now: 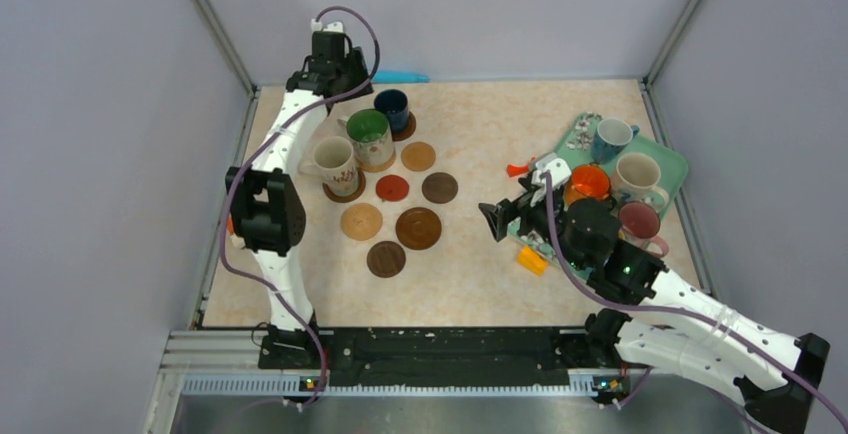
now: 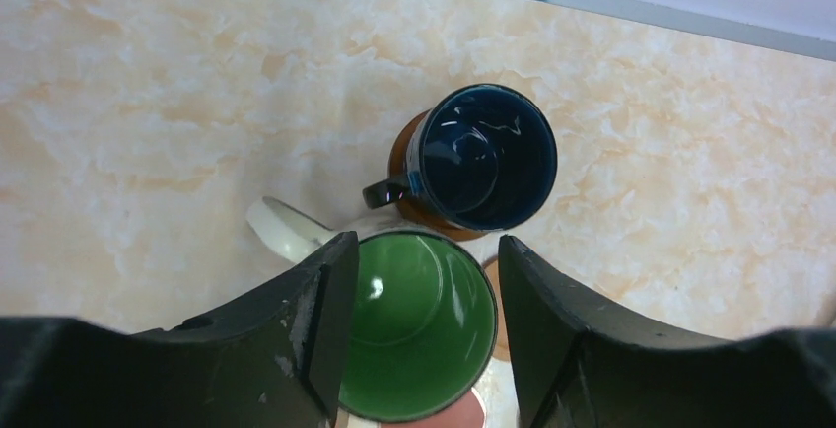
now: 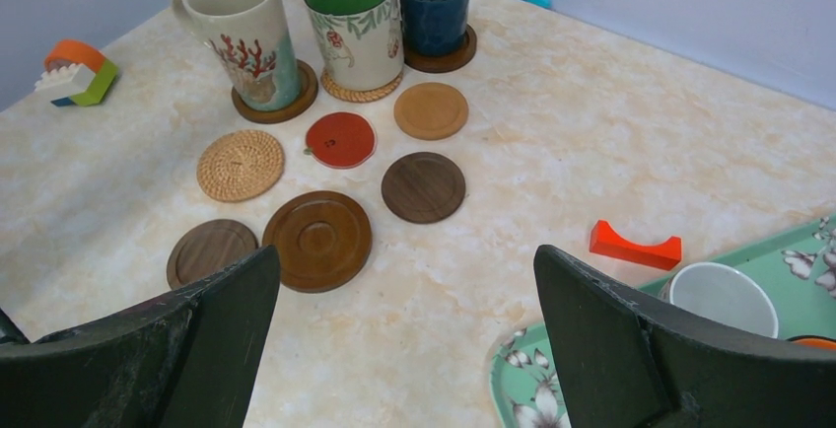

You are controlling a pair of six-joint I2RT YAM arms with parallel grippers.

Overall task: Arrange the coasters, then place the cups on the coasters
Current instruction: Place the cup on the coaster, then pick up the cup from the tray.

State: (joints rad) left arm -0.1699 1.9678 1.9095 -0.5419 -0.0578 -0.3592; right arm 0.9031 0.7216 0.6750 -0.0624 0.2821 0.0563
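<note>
On the coasters, upright cups (image 1: pixel 638 176), green cup (image 2: pixel 419 334) empty

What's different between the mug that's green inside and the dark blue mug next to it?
The green-lined mug is taller and wider than the dark blue mug. It is cream outside with leaves; the blue one is plain dark blue. It stands on a woven coaster, the blue one on a dark wooden coaster. Both stand upright and empty.
</note>
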